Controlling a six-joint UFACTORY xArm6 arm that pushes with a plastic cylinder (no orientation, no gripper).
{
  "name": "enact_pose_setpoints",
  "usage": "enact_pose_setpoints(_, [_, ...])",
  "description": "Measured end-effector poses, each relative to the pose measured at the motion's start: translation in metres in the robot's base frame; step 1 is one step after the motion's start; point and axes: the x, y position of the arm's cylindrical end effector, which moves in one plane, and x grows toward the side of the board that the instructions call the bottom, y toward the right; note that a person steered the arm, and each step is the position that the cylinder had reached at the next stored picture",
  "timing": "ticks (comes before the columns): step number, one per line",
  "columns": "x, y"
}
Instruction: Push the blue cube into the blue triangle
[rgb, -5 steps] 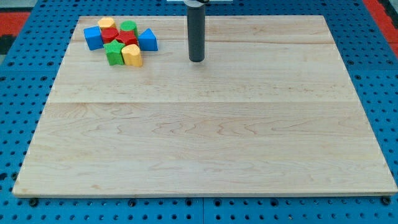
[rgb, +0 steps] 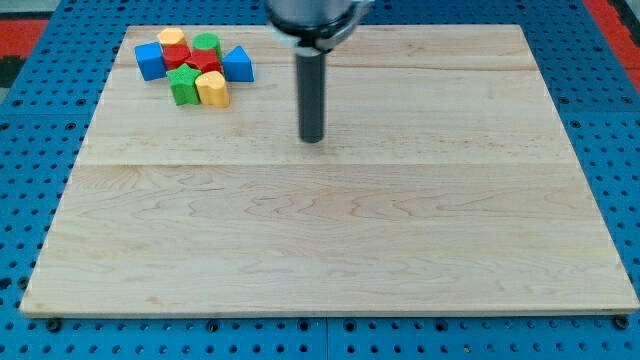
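Note:
The blue cube (rgb: 150, 60) sits at the left end of a tight cluster of blocks at the view's top left. The blue triangle (rgb: 238, 65) sits at the cluster's right end. Between them lie red blocks (rgb: 192, 59), a yellow block (rgb: 171, 38) and a green block (rgb: 206, 43) at the top, and a green block (rgb: 183, 87) and a yellow block (rgb: 212, 89) at the bottom. My tip (rgb: 313, 138) is moving over the board to the right of and below the cluster, well apart from every block.
The wooden board (rgb: 330, 240) lies on a blue pegboard surface (rgb: 30, 150). A red area (rgb: 612, 18) shows at the view's top right corner.
My tip has moved toward the view's bottom, away from the board's top edge. The blocks have not moved.

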Motion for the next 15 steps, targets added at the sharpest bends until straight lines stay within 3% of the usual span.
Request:
enact_pose_setpoints(2, [0.008,-0.152])
enact_pose_setpoints(4, [-0.005,-0.254])
enact_pose_setpoints(13, [-0.057,-0.265])
enact_pose_setpoints(15, [-0.114,-0.265])
